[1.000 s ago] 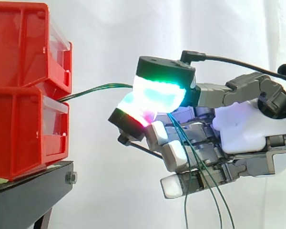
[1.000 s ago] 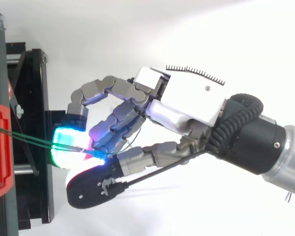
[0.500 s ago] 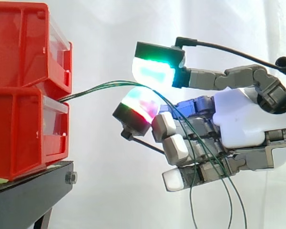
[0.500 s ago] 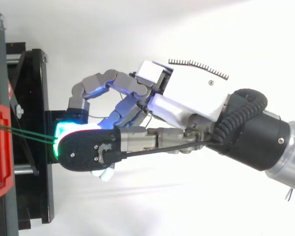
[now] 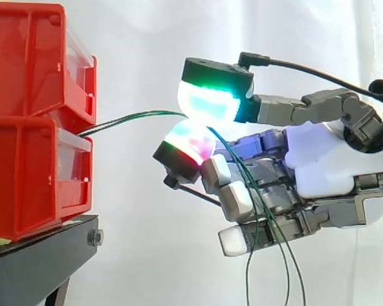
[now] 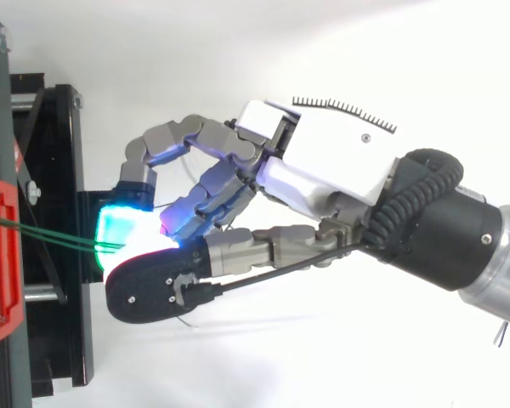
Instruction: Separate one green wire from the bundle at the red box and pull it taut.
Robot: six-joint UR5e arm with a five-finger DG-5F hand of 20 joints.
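**Green wires caught between two pads, ends dangling**

We've got two red bins stacked on the black stand point(image 5: 38, 261), an upper bin point(image 5: 32, 57) and a lower bin point(image 5: 32, 178). A small bunch of green wires point(image 5: 134, 117) comes out at the top of the lower bin, right under the upper one. What else sits in either bin we can't tell. The wires run in a gentle curve across to the hand point(image 5: 332, 166). There the thumb pad point(image 5: 207, 102) and one finger pad point(image 5: 190, 141) close narrowly on them. The other fingers curl loosely below, and the loose wire ends drape over them and hang down.
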